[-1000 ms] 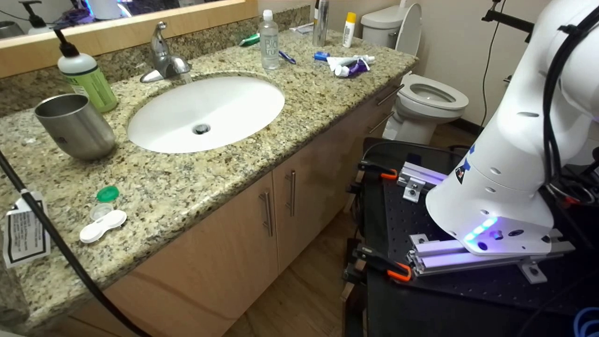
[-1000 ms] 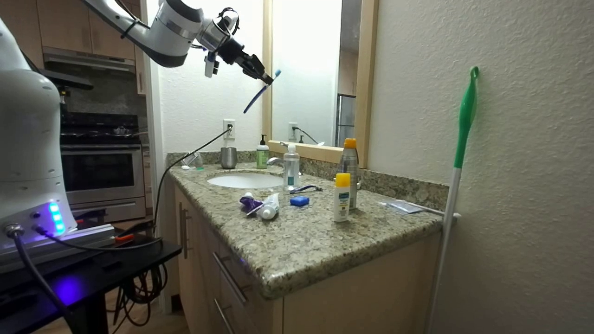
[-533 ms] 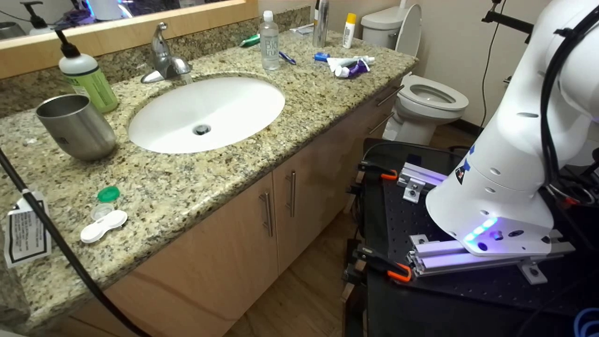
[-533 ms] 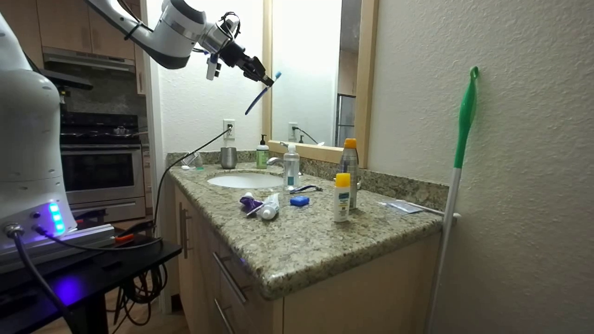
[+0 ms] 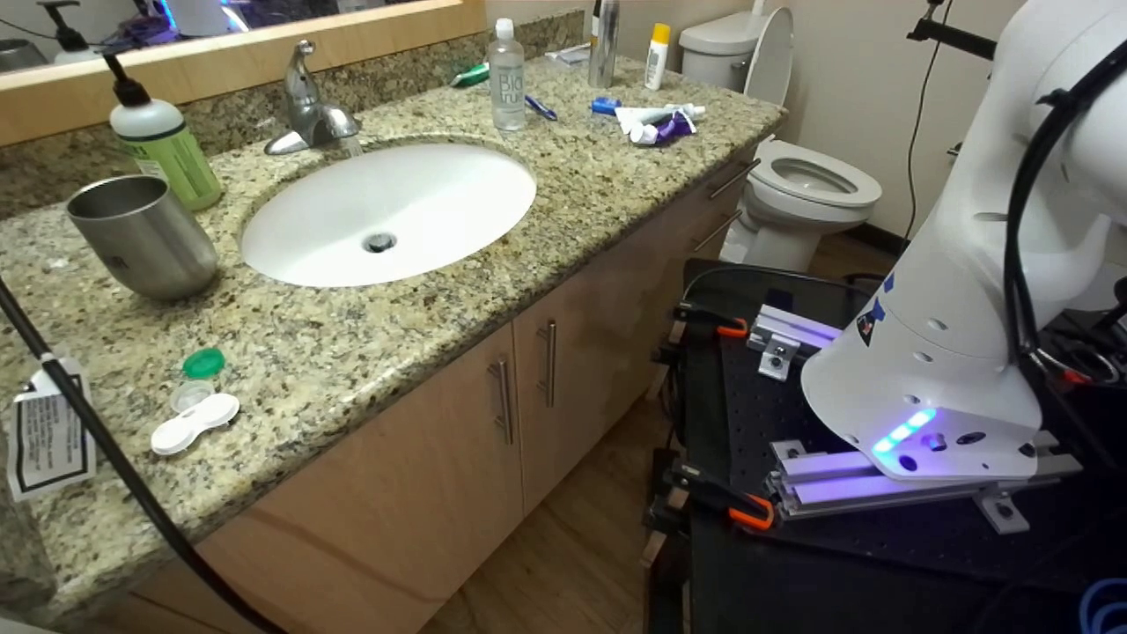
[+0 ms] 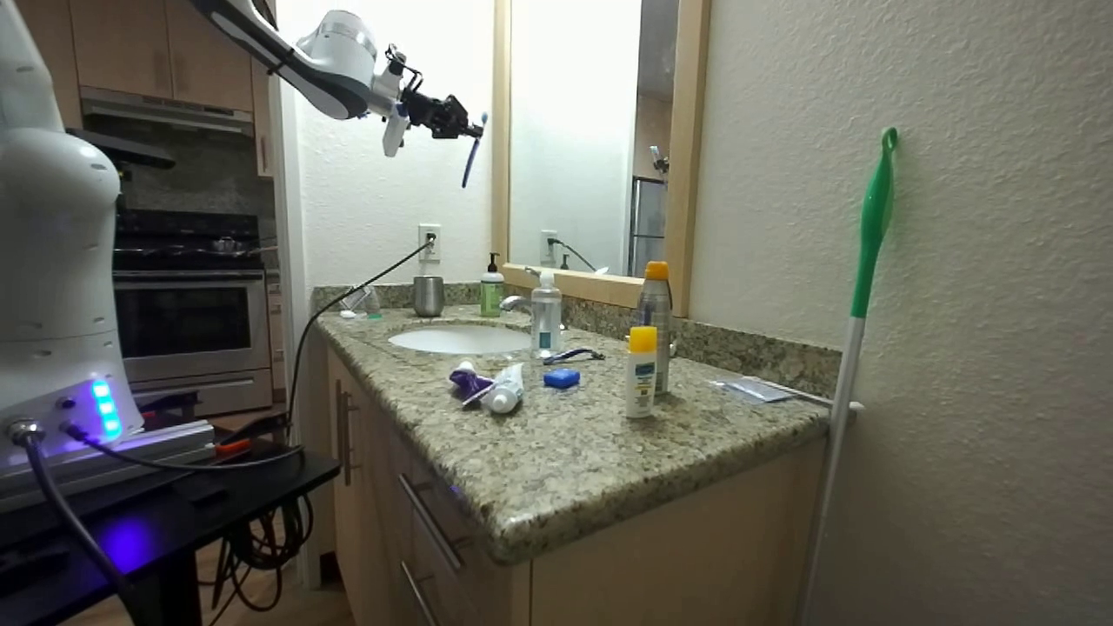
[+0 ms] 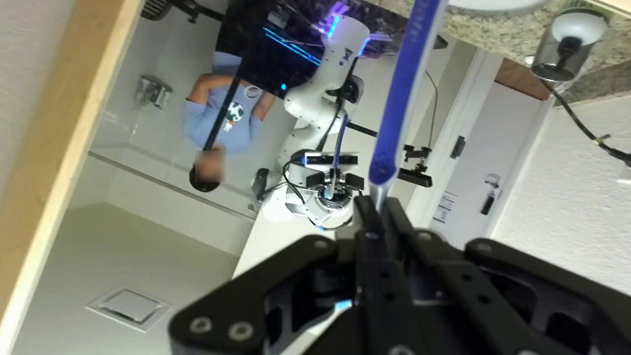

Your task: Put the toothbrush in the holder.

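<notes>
The toothbrush (image 6: pixel 470 163) has a blue handle, whitish neck and light-blue head. My gripper (image 6: pixel 477 130) is shut on its neck, high above the counter. The head points up and the handle hangs down, slightly tilted. In the wrist view the blue handle (image 7: pixel 402 93) extends away from the fingertips (image 7: pixel 378 207). The holder, a grey metal tumbler, stands upright on the counter in both exterior views (image 5: pixel 145 242) (image 6: pixel 428 296), below and left of the brush in the latter. In the wrist view the tumbler (image 7: pixel 544 66) shows partly behind the soap pump. My gripper is outside the closer counter view.
A green soap bottle (image 5: pixel 180 163) stands beside the tumbler. The sink (image 5: pixel 290 189) and faucet (image 5: pixel 308 114) are to its right. A black cable (image 5: pixel 79 405) crosses the counter corner near a white lens case (image 5: pixel 195 424). A large mirror (image 6: pixel 569 130) covers the wall behind.
In an exterior view the gripper has moved left and slightly up, away from the mirror, still holding the toothbrush. The brush hangs closer to upright. The tumbler has not moved.
</notes>
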`<control>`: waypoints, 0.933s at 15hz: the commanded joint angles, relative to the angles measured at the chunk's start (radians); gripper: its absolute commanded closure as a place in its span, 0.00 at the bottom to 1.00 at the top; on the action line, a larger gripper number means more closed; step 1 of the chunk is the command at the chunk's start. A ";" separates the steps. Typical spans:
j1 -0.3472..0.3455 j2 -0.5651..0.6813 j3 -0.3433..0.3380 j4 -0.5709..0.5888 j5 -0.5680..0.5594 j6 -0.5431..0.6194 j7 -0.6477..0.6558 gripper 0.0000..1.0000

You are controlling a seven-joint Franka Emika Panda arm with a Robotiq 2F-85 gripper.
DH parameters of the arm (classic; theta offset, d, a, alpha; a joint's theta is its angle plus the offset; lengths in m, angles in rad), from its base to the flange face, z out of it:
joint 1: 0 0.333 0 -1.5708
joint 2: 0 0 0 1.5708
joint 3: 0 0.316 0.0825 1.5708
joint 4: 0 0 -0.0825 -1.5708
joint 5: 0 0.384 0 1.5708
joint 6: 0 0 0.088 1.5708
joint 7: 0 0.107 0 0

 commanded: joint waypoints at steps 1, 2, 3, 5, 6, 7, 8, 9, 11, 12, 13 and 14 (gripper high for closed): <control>0.019 0.100 -0.013 0.038 -0.004 0.095 0.026 0.98; 0.021 0.056 0.007 0.013 -0.001 0.024 0.020 0.93; 0.022 0.077 0.005 0.014 0.000 0.043 0.023 0.93; 0.022 0.094 -0.002 0.017 0.000 0.058 0.026 0.93; 0.017 0.101 -0.009 0.025 -0.009 0.059 0.026 0.98; 0.016 0.117 -0.012 0.046 -0.058 0.054 0.049 0.98; 0.020 0.135 -0.011 0.068 -0.124 0.064 0.080 0.98; 0.027 0.148 -0.009 0.081 -0.177 0.081 0.093 0.98; 0.046 0.157 0.001 0.096 -0.311 0.097 0.147 0.98; 0.057 0.163 0.004 0.105 -0.364 0.117 0.174 0.98; 0.070 0.170 0.008 0.113 -0.416 0.124 0.207 0.98; 0.084 0.173 0.011 0.114 -0.466 0.133 0.245 0.98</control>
